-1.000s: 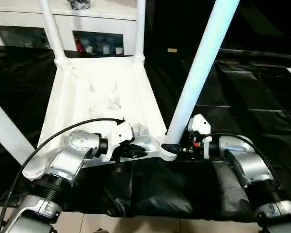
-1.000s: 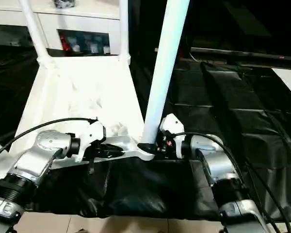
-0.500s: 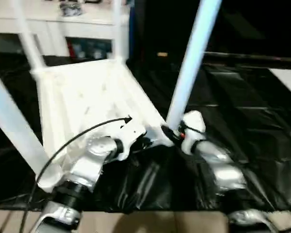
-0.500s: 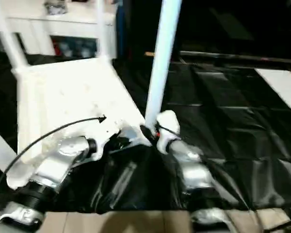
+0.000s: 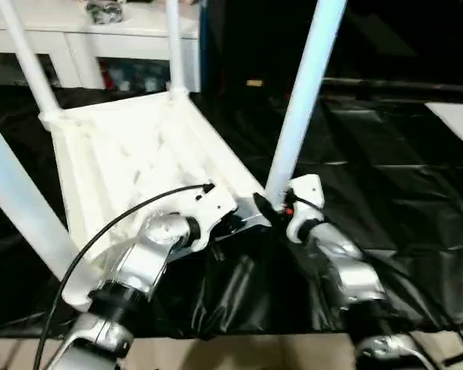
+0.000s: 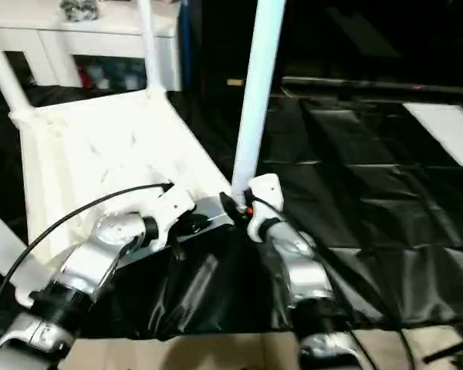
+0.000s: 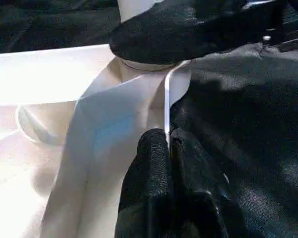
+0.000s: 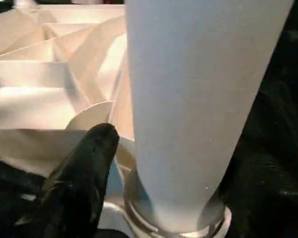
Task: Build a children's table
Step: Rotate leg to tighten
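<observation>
At the tabletop's (image 5: 139,162) near corner socket, I have the left gripper (image 7: 164,144) pinched shut on the thin rim, while the right gripper (image 5: 276,210) straddles the fourth leg's (image 5: 301,100) base, apparently loosening. Next I'd judge whether that leg is fully seated before releasing.

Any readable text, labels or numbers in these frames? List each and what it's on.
No text can be read.
Tabletop and legs: plain white, no markings.
Small yellowish tag on the dark background: too small to read.
Items in the white cabinet: blurred, nothing legible.
Red spot at the right gripper: no lettering visible.
</observation>
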Controlling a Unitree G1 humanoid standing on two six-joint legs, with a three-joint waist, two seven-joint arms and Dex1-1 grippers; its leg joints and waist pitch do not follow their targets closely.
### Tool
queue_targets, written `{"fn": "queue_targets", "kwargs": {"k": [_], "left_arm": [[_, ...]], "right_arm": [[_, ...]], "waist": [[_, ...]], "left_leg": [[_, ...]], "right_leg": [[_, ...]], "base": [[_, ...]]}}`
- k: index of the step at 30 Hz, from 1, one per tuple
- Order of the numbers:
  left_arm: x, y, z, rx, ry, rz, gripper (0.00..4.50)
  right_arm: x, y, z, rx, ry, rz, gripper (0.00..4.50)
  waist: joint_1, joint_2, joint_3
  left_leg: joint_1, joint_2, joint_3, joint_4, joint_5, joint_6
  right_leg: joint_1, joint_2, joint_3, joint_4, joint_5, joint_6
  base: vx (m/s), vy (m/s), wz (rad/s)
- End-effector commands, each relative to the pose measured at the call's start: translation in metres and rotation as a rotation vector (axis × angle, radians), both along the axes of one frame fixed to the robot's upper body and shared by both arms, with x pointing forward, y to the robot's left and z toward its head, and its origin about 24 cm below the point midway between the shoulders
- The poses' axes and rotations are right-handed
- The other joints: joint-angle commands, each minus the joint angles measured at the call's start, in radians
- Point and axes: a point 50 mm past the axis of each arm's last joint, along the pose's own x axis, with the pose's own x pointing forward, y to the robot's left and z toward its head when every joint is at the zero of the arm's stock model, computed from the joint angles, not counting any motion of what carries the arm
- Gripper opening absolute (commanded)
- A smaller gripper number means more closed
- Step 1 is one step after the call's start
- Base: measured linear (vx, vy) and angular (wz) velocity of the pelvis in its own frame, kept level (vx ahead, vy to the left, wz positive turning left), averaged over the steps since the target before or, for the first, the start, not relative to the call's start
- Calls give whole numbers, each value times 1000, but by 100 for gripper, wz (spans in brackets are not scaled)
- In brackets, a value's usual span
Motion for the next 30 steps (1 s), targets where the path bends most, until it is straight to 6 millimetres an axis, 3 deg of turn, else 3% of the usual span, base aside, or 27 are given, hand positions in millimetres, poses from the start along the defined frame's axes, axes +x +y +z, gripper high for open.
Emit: {"fn": "queue_targets", "kwargs": {"k": [1, 4, 6, 9, 13, 17, 20, 23, 25, 26, 30], "left_arm": [[9, -10, 16, -12, -50, -23, 57], [13, -3, 10, 39, -22, 19, 76], [11, 0, 6, 67, 4, 14, 89], [11, 3, 4, 69, 25, 23, 89], [11, 5, 6, 60, 15, 10, 64], [8, 15, 15, 56, -9, 4, 64], [6, 20, 18, 48, 2, 19, 87], [-1, 28, 22, 50, 0, 8, 115], [-1, 29, 23, 52, -3, 10, 135], [-2, 31, 25, 48, -5, 22, 135], [1, 33, 25, 39, -21, 57, 135]], "right_arm": [[-11, 21, -3, 25, 28, 148, 329], [-14, 10, -2, 24, 26, 162, 329], [-14, 5, -1, 20, 23, 162, 329], [-12, -4, 3, 12, 11, 168, 329], [-10, -17, 7, -6, 6, 163, 329], [-7, -29, 10, -23, 0, 159, 329], [-7, -32, 12, -26, -7, 160, 329], [-12, -39, 15, -18, -7, 189, 329], [-13, -41, 16, -15, -6, 197, 329], [-17, -47, 17, -22, -4, 219, 329], [-20, -66, 16, -71, -6, 193, 329]], "waist": [[0, 11, -54], [-1, 10, -59], [-1, 8, -61], [-2, 14, -64], [-2, 11, -63], [-3, 11, -61], [-4, 12, -59], [-4, 7, -58], [-1, 10, -59], [0, 5, -59], [7, 4, -61]], "left_leg": [[3, 22, -6, -84, -345, 31], [-9, 24, -6, -83, -268, 31], [-7, 21, -2, -78, -239, 43], [-10, 22, -2, -74, -180, 56], [-7, 23, -1, -74, -186, 65], [-7, 24, -2, -76, -221, 52], [-2, 24, 1, -74, -222, 53], [-4, 25, 1, -75, -218, 55], [0, 27, 2, -74, -205, 60], [-3, 25, 3, -73, -196, 63], [-3, 24, 4, -69, -174, 72]], "right_leg": [[34, -47, 39, -78, -372, -165], [45, -46, 38, -66, -268, -177], [46, -47, 39, -65, -256, -192], [51, -46, 39, -59, -190, -219], [52, -43, 39, -57, -180, -234], [52, -46, 39, -62, -244, -222], [46, -43, 40, -64, -261, -221], [47, -42, 38, -63, -274, -214], [43, -41, 40, -61, -246, -219], [46, -40, 40, -59, -227, -223], [48, -40, 39, -55, -203, -226]], "base": [[0, 0, 0], [0, 0, 0], [0, 0, 0], [0, 0, 0], [0, 0, 0], [0, 0, 0], [0, 0, 0], [0, 0, 0], [0, 0, 0], [0, 0, 0], [0, 0, 0]]}}
